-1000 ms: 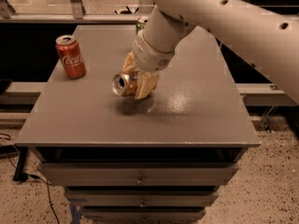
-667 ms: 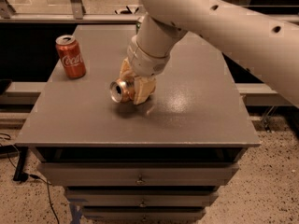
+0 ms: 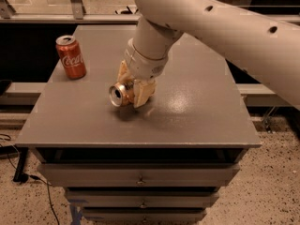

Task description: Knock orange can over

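Speckled flooring surrounds the grey counter (image 3: 197, 116); a red Coca-Cola can (image 3: 71, 56) stands upright near its far left corner, and we take that as our landmark. To the right of the Coca-Cola can and nearer the front edge, the end effector (image 3: 131, 93) reaches down from the pale arm (image 3: 211, 22); it is opening around the orange can (image 3: 117, 95), whose body sits inside it. Over the last second the orange can has moved a little further toward the front edge; its silver top now faces outward and its axis runs roughly level. We judge the tipping nearly done, with the release onto the counter under way; whether the orange can already touches the counter we cannot tell, though a shadow lies just beneath it.
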Available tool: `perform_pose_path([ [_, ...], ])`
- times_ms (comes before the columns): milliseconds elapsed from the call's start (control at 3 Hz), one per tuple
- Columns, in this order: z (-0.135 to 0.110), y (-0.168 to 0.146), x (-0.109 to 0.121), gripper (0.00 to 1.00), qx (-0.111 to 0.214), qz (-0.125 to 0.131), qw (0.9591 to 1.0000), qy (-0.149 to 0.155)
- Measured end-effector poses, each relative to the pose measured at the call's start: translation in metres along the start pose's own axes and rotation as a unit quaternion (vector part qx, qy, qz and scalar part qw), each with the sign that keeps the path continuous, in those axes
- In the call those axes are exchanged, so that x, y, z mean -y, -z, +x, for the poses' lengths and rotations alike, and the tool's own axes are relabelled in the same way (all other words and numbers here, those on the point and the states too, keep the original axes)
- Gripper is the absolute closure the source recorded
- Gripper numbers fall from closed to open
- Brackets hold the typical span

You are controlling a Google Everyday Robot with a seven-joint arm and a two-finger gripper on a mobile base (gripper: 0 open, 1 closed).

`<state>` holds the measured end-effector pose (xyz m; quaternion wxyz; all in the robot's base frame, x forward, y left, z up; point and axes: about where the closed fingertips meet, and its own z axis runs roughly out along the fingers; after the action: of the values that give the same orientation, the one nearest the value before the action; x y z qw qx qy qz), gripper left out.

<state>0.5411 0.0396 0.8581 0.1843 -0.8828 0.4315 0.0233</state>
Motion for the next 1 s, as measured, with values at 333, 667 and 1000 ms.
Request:
perform_pose_path([
  [333,0.001,0.002,-0.003,0.00,-0.006,-0.004,1.0000,0.003],
  [667,0.002,0.003,-0.004,0.00,-0.007,-0.005,1.0000,0.003],
  [1000,0.019,0.009,-0.006,0.00,0.027,-0.015,0.9989,-0.034],
])
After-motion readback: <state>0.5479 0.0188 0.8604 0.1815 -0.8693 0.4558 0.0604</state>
